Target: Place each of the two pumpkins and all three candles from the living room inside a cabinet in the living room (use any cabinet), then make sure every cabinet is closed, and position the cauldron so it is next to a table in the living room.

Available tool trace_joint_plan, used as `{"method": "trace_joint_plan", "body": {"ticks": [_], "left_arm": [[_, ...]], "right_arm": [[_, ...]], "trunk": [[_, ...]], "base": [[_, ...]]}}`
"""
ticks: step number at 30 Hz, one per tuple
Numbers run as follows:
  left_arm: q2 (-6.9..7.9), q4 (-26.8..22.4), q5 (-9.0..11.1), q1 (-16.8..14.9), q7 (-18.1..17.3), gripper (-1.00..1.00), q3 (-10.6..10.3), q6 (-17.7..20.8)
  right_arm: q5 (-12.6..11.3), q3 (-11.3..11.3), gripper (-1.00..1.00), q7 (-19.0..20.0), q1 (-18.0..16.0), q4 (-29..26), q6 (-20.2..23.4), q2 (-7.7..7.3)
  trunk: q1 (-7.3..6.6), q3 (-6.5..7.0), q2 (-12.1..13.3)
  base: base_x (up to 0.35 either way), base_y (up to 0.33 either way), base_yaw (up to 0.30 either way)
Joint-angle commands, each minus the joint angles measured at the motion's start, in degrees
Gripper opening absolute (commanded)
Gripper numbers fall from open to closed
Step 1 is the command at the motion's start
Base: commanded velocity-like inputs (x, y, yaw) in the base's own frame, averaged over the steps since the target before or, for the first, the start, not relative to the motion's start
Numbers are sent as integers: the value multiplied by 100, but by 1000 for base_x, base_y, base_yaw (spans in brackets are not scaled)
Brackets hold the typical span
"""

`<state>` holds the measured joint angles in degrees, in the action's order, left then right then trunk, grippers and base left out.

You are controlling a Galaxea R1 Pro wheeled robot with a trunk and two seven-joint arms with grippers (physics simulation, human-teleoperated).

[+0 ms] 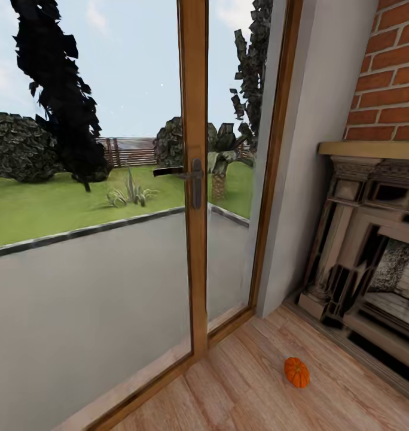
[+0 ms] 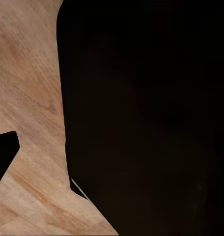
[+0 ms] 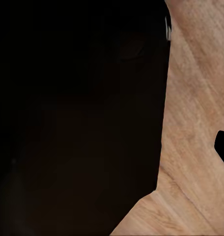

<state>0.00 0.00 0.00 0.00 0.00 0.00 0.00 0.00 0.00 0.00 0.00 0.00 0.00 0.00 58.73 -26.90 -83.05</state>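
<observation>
Orange ribbed pumpkin (image 1: pixel 296 372) lies on the wood plank floor (image 1: pixel 240 389), near the fireplace (image 1: pixel 372 263) and not far from the glass door (image 1: pixel 195 179) w/ dark lever handle (image 1: pixel 179 172). Prob light, rigid, rounded and slick-ish; best pinched across its widest ribs, not the stem. Claw state left & right: can't tell, wrist views too dark.

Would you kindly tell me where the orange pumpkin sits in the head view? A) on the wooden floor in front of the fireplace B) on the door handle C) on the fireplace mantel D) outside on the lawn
A: the pumpkin rests on the wooden floor, between the glass door and the fireplace.
</observation>
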Motion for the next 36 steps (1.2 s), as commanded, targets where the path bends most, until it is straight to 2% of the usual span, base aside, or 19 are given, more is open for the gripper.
{"method": "trace_joint_plan", "body": {"ticks": [1, 5, 7, 12, 17, 18, 21, 23, 25, 27, 28, 31, 32, 33, 35, 36], "left_arm": [[0, 0, 0, 0, 0, 100, 0, 0], [-130, -88, -32, 53, -46, 100, -10, -16], [-186, -107, -34, 53, -49, 100, -9, -16], [-117, -157, -10, 53, -28, 100, -8, -12], [-26, -181, 6, 53, -44, 100, 16, -10], [46, -546, 2, 53, -13, 100, 13, -20], [51, -878, 7, 53, -1, 100, 16, -20], [56, -1270, 8, 52, 6, 100, 17, -18], [69, -1547, 9, 48, 7, 100, 18, -18], [112, -1924, 25, 46, 2, 100, 20, -21], [142, -2274, 147, 38, -4, 100, 31, -32], [160, -2717, 384, 31, 3, 100, 44, -64], [169, -2936, 548, 29, 5, 100, 54, -73], [199, -3254, 963, 22, 7, 100, 102, -82], [212, -3342, 1353, 20, 8, 100, 132, -88], [221, -3201, 1520, 19, 9, 100, 147, -107]], "right_arm": [[0, 0, 100, 0, 0, 0, 0, 0], [7, 0, 100, 18, -18, 26, -26, 130], [8, 0, 100, 18, -18, 13, -30, 189], [-12, -17, 100, 18, -18, -77, -68, 252], [-10, -35, 100, 9, -18, -145, -228, 221], [-9, -31, 100, 5, -18, -615, -1702, 192], [-16, -35, 100, -244, -18, -954, -2044, 207], [-68, -41, 100, -733, -18, -1409, -2131, 228], [-157, -42, 100, -903, -23, -1704, -2150, 245], [-337, -43, 100, -1019, -92, -2024, -2162, 341], [-502, -43, 100, -1076, -277, -2168, -2167, 423], [-617, -44, 100, -1100, -489, -2212, -2169, 466], [-664, -44, 100, -1106, -558, -2224, -2170, 478], [-752, -44, 100, -1109, -633, -2241, -2182, 482], [-814, -40, 100, -1098, -664, -2237, -2324, 472], [-825, -22, 100, -1086, -675, -2190, -2554, 480]], "trunk": [[0, -3, -3], [0, -3, -3], [-44, 33, 77], [-154, 123, 278], [-264, 212, 478], [-286, 230, 519], [-352, 284, 639], [-396, 320, 719], [-439, 356, 799], [-483, 392, 880], [-505, 410, 920], [-571, 464, 1040], [-593, 482, 1080], [-615, 500, 1120], [-659, 535, 1200], [-681, 553, 1240]], "base": [[0, 0, 0], [0, 0, 0], [0, 0, 0], [0, 0, 0], [0, 0, 0], [0, 0, 0], [0, 0, 0], [0, 0, 0], [0, 0, 0], [0, 0, 0], [0, 0, 0], [0, 0, 0], [0, 0, 0], [0, 0, 0], [0, 0, 0], [0, 0, 0]]}}
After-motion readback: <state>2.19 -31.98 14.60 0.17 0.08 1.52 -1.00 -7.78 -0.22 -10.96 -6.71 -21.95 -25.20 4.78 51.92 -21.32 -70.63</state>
